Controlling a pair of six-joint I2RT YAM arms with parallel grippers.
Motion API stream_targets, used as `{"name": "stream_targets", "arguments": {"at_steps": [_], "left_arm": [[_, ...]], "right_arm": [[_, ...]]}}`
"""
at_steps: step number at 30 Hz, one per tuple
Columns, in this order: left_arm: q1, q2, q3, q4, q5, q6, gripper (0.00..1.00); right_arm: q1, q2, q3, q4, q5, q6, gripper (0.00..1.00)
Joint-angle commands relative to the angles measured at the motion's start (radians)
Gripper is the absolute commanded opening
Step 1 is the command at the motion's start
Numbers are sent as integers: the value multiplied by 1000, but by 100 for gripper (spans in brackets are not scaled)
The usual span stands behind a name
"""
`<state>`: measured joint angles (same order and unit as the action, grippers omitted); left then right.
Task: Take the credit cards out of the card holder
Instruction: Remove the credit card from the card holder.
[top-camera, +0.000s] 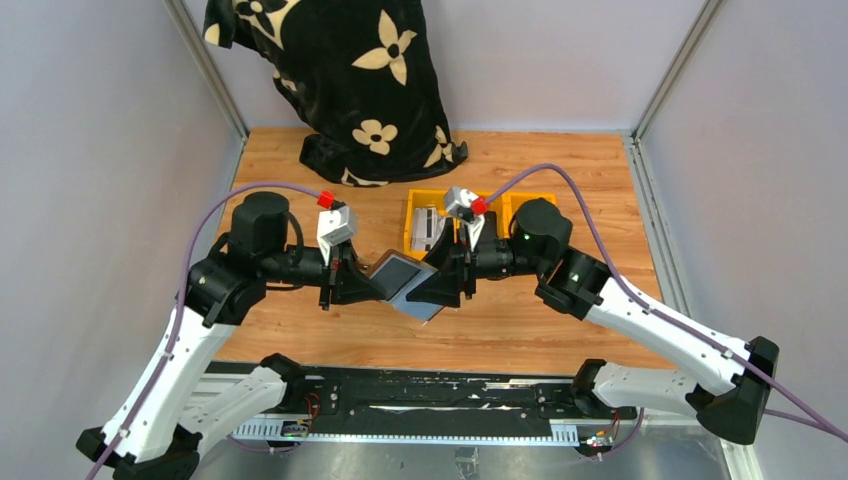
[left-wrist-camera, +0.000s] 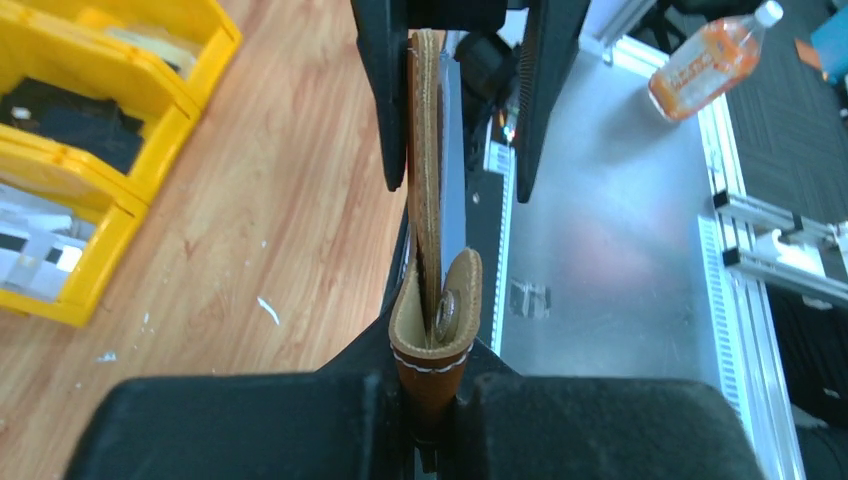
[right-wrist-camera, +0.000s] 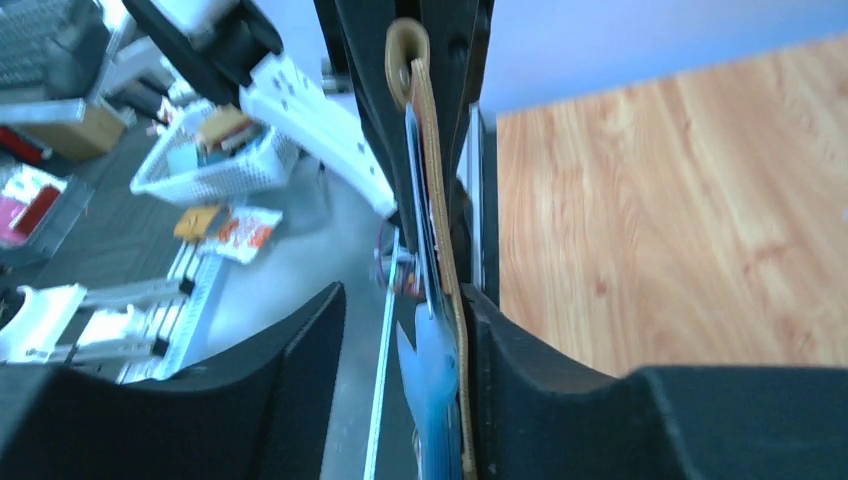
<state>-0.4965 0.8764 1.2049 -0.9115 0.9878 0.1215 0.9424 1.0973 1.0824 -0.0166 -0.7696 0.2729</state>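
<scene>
Grey walls close in a wooden table (top-camera: 560, 320), with a black cloth printed with cream flowers (top-camera: 340, 70) heaped at its far edge and yellow plastic bins (top-camera: 415, 215) standing just beyond the two tools. The left tool (top-camera: 372, 283) and the right tool (top-camera: 432, 285) meet tip to tip above the middle of the table, and the small flat brown leather card holder (top-camera: 405, 285) hangs between them, clear of the wood. In the left wrist view the left tool (left-wrist-camera: 432, 385) is clamped together on the holder's tab end, where the rounded flap and its metal snap (left-wrist-camera: 445, 315) sit just ahead of the fingers, and the holder (left-wrist-camera: 425, 150) runs edge-on straight out from it. In the right wrist view the right tool (right-wrist-camera: 405, 300) stands apart. The holder (right-wrist-camera: 440, 200) lies against one finger, with a wide gap to the other. A pale bluish flat edge (right-wrist-camera: 435, 370) shows along the holder's inner side between those fingers; whether it is a card or a sleeve cannot be told.
</scene>
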Motion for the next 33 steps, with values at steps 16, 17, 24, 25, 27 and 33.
{"name": "stream_targets", "arguments": {"at_steps": [16,17,24,25,27,33], "left_arm": [[-7,21,34,72,107,-82,56],[-7,25,34,64,119,-78,54],[-7,37,40,39,155,-52,47],[-6,39,39,40,152,-48,47],[-7,45,31,40,150,-42,47],[-7,62,4,37,169,-34,39]], "right_arm": [[-14,114,294,-379,-83,-142,0],[-14,124,314,-406,-86,-162,0],[-6,166,416,-549,-89,-253,0],[-3,172,427,-556,-89,-258,0],[6,185,444,-568,-96,-268,0],[42,218,483,-571,-102,-293,0]]}}
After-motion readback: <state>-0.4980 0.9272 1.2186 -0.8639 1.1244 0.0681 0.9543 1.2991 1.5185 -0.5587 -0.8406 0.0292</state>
